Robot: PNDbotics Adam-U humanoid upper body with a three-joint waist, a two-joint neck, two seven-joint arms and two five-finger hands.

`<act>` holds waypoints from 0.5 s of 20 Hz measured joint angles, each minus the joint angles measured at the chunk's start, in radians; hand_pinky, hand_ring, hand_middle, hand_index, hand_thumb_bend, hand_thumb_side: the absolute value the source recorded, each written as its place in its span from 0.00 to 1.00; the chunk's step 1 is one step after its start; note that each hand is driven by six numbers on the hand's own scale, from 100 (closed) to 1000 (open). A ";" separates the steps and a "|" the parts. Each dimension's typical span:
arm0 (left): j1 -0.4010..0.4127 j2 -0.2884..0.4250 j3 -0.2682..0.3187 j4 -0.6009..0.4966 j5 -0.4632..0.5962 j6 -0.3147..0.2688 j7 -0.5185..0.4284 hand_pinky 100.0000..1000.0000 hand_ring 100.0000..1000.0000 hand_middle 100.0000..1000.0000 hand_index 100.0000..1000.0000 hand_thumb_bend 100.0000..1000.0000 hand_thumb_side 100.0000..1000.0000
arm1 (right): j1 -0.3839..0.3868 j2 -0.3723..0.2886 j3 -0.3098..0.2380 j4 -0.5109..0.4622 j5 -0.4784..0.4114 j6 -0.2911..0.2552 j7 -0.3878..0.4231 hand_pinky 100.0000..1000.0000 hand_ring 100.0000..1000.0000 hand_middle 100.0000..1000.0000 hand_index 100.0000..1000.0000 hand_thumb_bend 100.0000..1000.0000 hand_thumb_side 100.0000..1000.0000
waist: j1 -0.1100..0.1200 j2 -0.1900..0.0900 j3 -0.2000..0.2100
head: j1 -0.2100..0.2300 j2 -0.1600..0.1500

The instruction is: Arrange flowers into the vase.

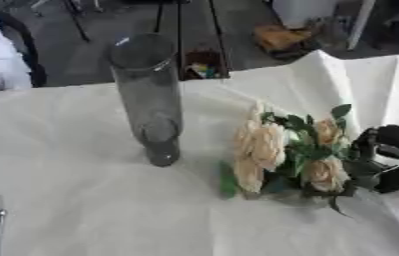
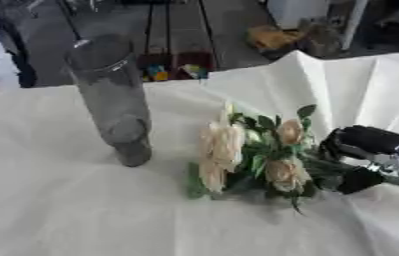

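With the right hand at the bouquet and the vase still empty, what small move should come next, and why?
Probably close the right hand round the stems and lift the flowers off the tablecloth. The bouquet lies on its side, blooms pointing toward the vase, which stands upright and empty to its left. The hand sits at the stem end; whether it already grips is unclear.

No legible text, label, brand, number or sign on the vase [image 1: 146,95], the flowers [image 2: 255,152], the tablecloth [image 1: 89,200] or anything behind the table.
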 measured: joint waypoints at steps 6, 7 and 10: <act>0.000 0.000 0.000 0.000 0.000 0.002 -0.004 0.69 0.80 0.87 0.93 0.16 1.00 | -0.001 0.007 0.006 0.000 0.002 0.009 -0.027 0.64 0.44 0.31 0.50 0.17 0.56 | -0.001 0.003 0.000 | 0.000 -0.005; 0.000 0.000 0.000 0.000 0.000 0.002 -0.004 0.69 0.80 0.87 0.93 0.16 1.00 | -0.003 0.008 0.007 0.000 0.002 0.010 -0.032 0.64 0.44 0.30 0.49 0.16 0.55 | -0.001 0.005 0.000 | 0.000 -0.007; 0.000 0.000 0.000 0.000 0.000 0.002 -0.005 0.69 0.80 0.87 0.93 0.16 1.00 | -0.006 0.015 0.008 0.001 0.001 0.013 -0.049 0.61 0.42 0.27 0.45 0.13 0.54 | -0.001 0.007 0.000 | 0.000 -0.008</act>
